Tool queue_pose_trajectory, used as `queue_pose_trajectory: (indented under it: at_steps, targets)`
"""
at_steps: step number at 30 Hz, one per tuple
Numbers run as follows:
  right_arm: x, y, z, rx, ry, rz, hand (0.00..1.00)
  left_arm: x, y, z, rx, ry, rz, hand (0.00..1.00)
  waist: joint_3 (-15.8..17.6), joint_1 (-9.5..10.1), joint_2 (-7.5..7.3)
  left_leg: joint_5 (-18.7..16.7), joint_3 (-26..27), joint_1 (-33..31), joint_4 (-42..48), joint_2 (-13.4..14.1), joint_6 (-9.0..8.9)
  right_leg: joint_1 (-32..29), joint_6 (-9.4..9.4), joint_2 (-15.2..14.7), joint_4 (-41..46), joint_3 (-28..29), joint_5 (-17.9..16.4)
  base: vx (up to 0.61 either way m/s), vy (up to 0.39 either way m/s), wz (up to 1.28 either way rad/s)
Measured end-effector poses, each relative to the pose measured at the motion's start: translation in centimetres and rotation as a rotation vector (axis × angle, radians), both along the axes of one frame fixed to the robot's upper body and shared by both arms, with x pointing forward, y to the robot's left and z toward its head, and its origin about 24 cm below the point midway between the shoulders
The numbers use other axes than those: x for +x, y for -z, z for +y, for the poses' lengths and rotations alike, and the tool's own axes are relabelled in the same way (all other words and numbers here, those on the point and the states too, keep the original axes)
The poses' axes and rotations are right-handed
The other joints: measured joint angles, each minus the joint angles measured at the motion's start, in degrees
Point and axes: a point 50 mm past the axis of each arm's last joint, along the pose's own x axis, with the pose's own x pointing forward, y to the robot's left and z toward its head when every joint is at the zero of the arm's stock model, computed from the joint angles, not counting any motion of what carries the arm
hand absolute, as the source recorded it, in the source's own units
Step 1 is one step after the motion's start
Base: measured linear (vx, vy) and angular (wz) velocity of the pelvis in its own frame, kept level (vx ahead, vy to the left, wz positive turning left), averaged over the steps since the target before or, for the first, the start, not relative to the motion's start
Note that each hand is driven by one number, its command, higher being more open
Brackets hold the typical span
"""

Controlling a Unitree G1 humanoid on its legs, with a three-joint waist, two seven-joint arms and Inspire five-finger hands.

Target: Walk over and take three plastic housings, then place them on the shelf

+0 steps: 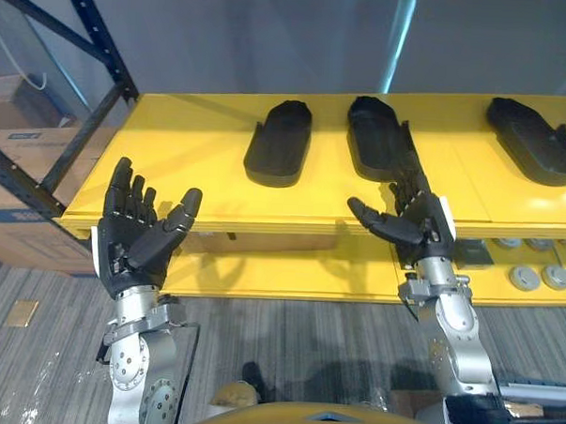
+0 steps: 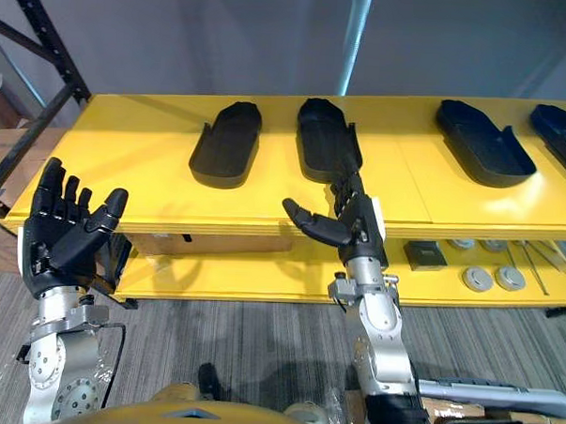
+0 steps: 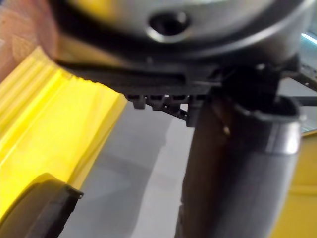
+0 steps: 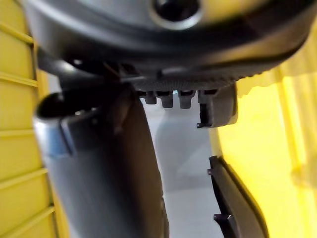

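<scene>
Several black plastic housings lie on the yellow shelf (image 1: 173, 141): one left of centre (image 1: 279, 143), one at the centre (image 1: 378, 136), one to the right (image 1: 536, 139), and another at the far right (image 2: 563, 135). My left hand (image 1: 132, 229) is raised before the shelf's left front edge, fingers spread, open and empty. Just short of the centre housing, my right hand (image 1: 409, 222) is at the shelf's front edge, open, fingers pointing toward that housing, holding nothing. In the wrist views a housing's edge shows past each thumb (image 3: 39, 208) (image 4: 235, 203).
A lower yellow shelf (image 1: 290, 269) holds round grey parts (image 1: 540, 277) and a dark square part (image 2: 424, 253) at the right. A dark blue rack post (image 1: 90, 119) and cardboard boxes (image 1: 21, 191) stand at the left. Grey striped carpet (image 1: 287, 344) lies below.
</scene>
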Motion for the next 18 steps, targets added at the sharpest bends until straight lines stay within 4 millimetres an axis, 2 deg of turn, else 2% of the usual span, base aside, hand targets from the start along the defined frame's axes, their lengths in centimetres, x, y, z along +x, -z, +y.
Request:
queue_pose_trajectory:
  at_steps: [3,6,14,17,18]
  targets:
    - [0.3,-0.2,0.3,0.013,0.012,-0.009,1.00,0.0,0.0,-0.1,0.009,0.025,0.001,1.00,0.0,0.87,-0.06,0.1,-0.4,-0.2,0.0,-0.1,0.13,0.1,0.01,-0.1,0.0,-0.4,0.0,0.01,0.004,0.09]
    - [0.0,0.2,0.7,0.039,0.013,0.006,1.00,0.1,0.0,-0.2,0.015,0.041,-0.006,1.00,0.0,0.60,-0.07,0.1,-0.3,-0.1,0.0,-0.2,0.14,0.1,0.03,-0.1,0.0,-0.3,0.0,0.00,0.001,-0.01]
    - [-2.6,3.5,0.9,0.103,0.057,0.141,1.00,0.0,0.0,-0.3,0.017,0.059,-0.010,1.00,-0.4,-0.29,-0.35,-0.5,2.0,0.2,0.3,0.5,-0.58,-1.2,-0.10,0.3,0.0,2.1,0.0,0.01,-0.006,-0.15]
    - [-2.8,3.7,1.1,0.109,0.039,0.145,1.00,0.1,0.2,-0.5,0.001,0.047,0.006,1.00,-0.3,-1.09,-0.91,-4.8,2.6,-2.8,9.1,2.6,-0.59,-1.2,-0.46,0.5,0.2,3.4,-0.2,0.02,-0.028,-0.21]
    - [-2.8,3.6,1.1,0.101,0.021,0.138,1.00,0.1,0.3,-0.7,-0.009,0.041,0.014,1.00,-0.3,-1.05,-0.58,-7.6,2.8,-4.5,14.8,4.5,-0.68,-1.2,-0.74,1.0,0.6,4.0,-0.5,-0.01,-0.029,-0.30]
